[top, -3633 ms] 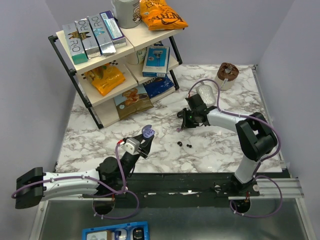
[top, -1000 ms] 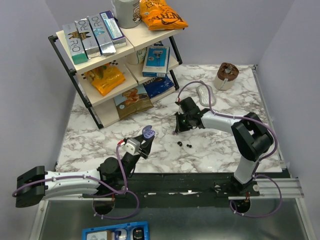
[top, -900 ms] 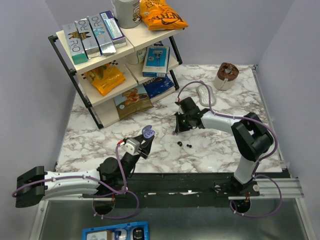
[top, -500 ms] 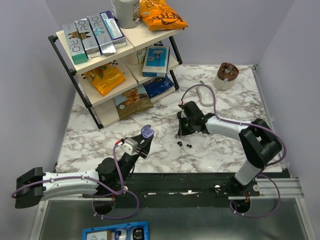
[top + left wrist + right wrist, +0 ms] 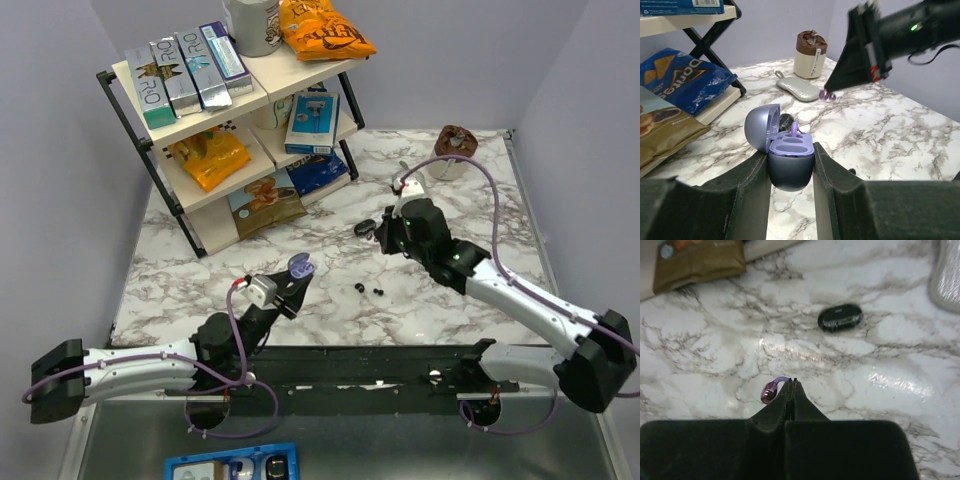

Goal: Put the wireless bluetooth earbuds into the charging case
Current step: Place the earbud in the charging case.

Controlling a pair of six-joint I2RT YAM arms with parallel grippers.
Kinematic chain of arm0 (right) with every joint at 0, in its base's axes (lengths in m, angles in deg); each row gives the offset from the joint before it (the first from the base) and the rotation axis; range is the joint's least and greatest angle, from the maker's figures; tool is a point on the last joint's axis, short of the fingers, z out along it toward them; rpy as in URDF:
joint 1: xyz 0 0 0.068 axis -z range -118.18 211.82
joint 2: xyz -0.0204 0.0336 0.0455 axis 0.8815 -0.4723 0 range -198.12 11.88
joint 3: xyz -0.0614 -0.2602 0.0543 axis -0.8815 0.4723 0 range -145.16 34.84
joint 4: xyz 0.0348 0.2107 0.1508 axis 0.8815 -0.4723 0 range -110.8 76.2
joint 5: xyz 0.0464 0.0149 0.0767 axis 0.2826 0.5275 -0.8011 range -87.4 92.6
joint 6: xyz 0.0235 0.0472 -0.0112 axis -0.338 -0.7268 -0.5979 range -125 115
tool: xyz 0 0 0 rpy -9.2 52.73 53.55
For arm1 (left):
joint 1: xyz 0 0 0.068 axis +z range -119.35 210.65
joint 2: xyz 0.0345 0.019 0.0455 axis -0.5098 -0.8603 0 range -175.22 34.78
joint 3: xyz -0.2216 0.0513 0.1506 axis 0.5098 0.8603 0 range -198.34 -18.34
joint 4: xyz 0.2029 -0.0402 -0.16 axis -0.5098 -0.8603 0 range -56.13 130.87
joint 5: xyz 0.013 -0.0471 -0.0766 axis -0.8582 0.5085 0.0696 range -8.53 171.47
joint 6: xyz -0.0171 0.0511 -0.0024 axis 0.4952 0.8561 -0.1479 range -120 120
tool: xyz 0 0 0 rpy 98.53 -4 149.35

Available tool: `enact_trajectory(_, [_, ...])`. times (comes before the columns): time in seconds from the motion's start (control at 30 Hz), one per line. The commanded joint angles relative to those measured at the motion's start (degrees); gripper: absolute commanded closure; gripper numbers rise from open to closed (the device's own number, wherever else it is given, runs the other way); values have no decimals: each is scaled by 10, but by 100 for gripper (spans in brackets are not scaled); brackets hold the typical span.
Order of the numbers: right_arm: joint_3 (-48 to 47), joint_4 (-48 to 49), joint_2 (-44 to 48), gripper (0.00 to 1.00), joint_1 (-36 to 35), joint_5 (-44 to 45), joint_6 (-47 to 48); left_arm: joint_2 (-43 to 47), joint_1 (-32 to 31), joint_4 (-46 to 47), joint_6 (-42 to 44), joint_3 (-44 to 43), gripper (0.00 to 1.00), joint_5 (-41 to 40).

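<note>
Jaws of the left gripper [image 5: 790,167] are clamping the charging case [image 5: 791,150] from both sides, its lid standing open, at the near left of the marble table [image 5: 200,270]. Farther right, the right gripper [image 5: 791,385], jaws pressed together, is pinching the purple earbud [image 5: 771,390] by its stem, near a black oval object [image 5: 840,318].

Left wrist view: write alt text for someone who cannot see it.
The left gripper clamps an open lilac charging case, lid tipped back, above a marble table. Beyond it the right gripper hangs shut on a small purple earbud, with a grey pouch and a brown-lidded tub behind.
</note>
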Motion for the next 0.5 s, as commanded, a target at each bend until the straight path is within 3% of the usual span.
enact_trajectory(0.0, [11, 9, 76, 99, -39, 120, 72, -14, 53, -14, -76, -25, 100, 147])
enact_trajectory(0.13, [29, 39, 154, 99, -94, 202, 137, -58, 139, 22, -135, -56, 100, 282])
enact_trajectory(0.3, [53, 131, 199, 99, -195, 337, 263, -151, 164, 53, -146, -115, 100, 386])
enact_trajectory(0.47, [77, 230, 226, 99, -261, 399, 349, -241, 184, 117, -174, -157, 100, 463])
